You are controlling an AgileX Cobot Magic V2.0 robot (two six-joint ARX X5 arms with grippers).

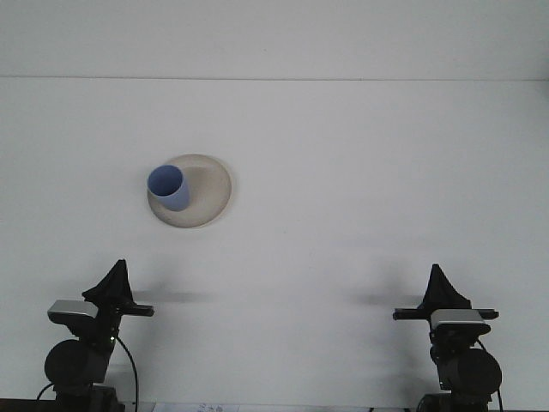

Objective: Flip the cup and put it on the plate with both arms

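Bright, even, diffuse illumination; flat white tabletop close to overexposure, little surface texture. Faint soft shadows beside black left gripper and black right gripper. Slight shading within pale blue plastic cup on beige round plate. Overall softness, mild grain.

1. Left arm: base cut off by bottom edge; only upper part w/ camera block shows.
2. Right arm: base likewise cut off at bottom edge.
3. Both grippers seen from behind as dark wedges; finger gap can't be told.
4. Cup hides part of plate on its left side.
5. Strip of paper at bottom edge: cut off, print too small to read.
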